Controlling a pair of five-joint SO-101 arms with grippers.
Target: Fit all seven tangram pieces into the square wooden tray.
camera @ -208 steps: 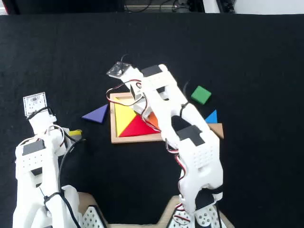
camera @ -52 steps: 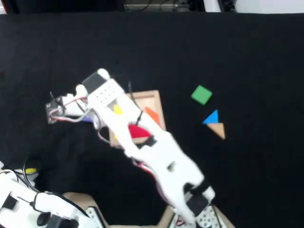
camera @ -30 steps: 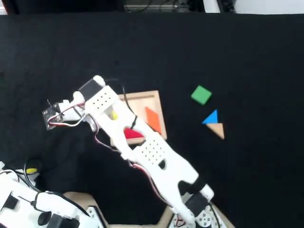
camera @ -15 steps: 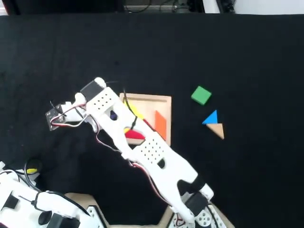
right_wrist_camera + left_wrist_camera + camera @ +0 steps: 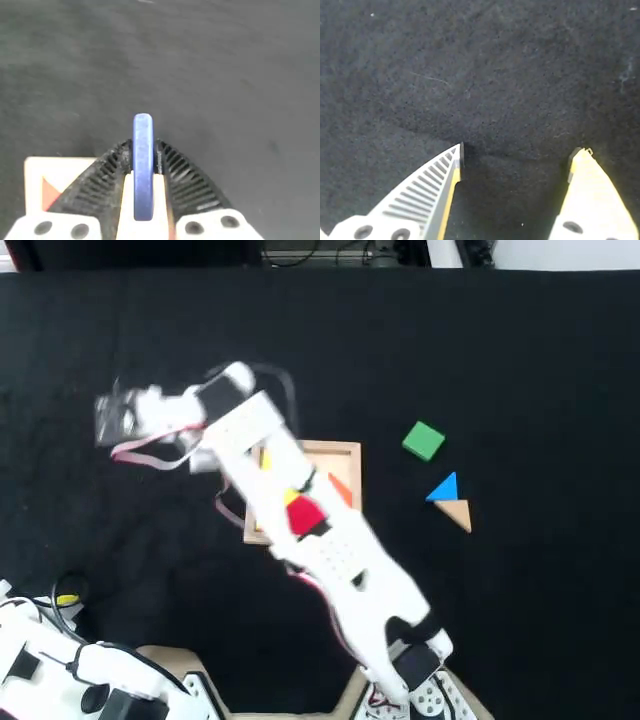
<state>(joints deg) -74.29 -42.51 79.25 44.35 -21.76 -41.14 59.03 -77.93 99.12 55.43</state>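
Between the fingers of the right claw (image 5: 143, 144), clamped edge-on, stands the purple piece (image 5: 143, 170), while the tray (image 5: 35, 169) lies behind the fingertips. So thin a hold could let the piece twist or slip before it seats flat. The left claw (image 5: 517, 157) gapes apart over bare cloth (image 5: 485, 65).

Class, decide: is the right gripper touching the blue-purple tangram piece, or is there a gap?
Touching. In the right wrist view the blue-purple tangram piece stands edge-on, clamped in the right gripper with no gap on either side.

Wooden tray (image 5: 335, 446) half hidden beneath right arm (image 5: 335, 555)
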